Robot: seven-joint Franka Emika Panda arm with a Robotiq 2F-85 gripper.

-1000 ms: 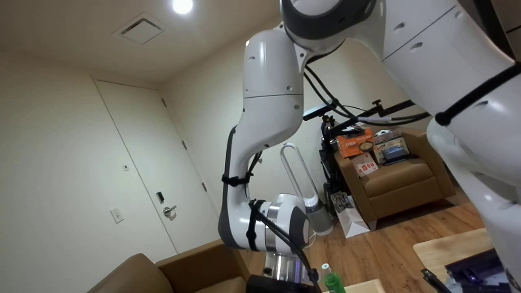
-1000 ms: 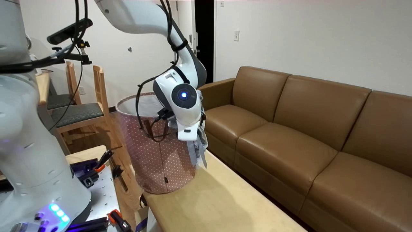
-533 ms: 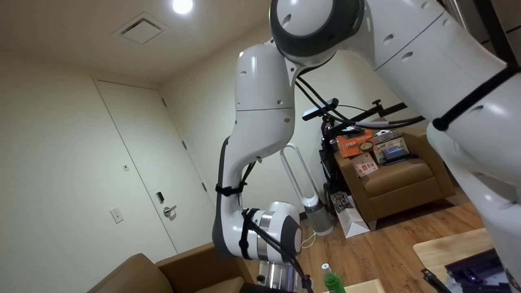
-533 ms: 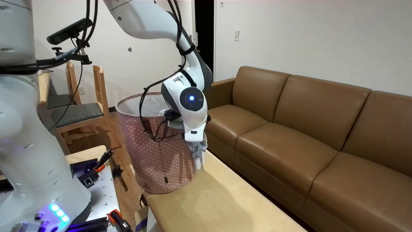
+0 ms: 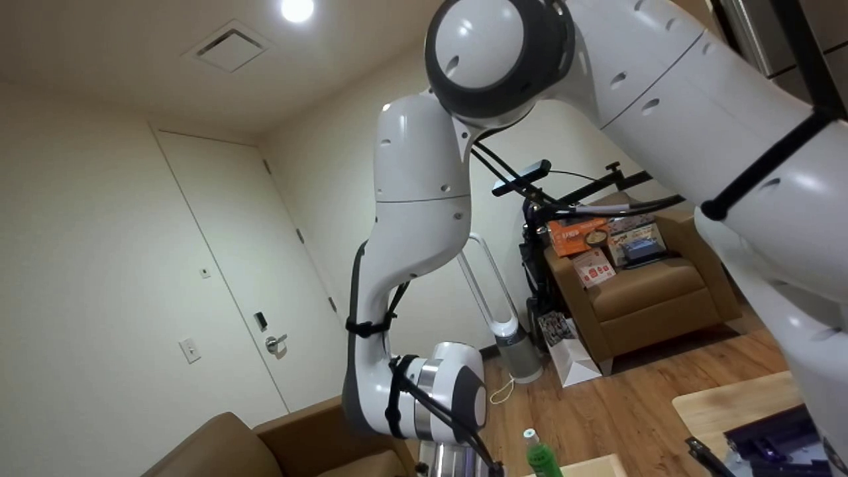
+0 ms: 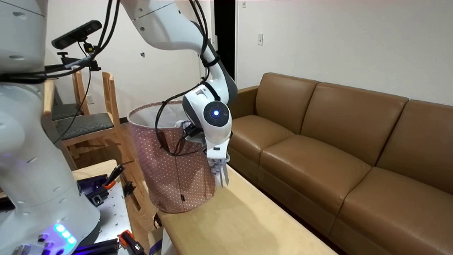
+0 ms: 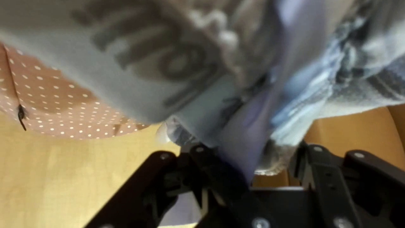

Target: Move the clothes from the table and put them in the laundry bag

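Clothes (image 7: 136, 82) are hanging just beside laundry bag (image 6: 161, 184), near its rim and lower; gripper (image 6: 223, 180) is hovering beside bag, jaws standing part-way apart, cloth crowding them, not showing whether any is gripped; shallow pinch is probably risking a drop outside bag, cloth snagging on rim could be tipping it

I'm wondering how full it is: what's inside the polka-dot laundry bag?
In an exterior view, only pale lining shows inside the laundry bag. Its front hides everything deeper, and the arm and clothes cover part of its mouth, so any contents there cannot be seen.
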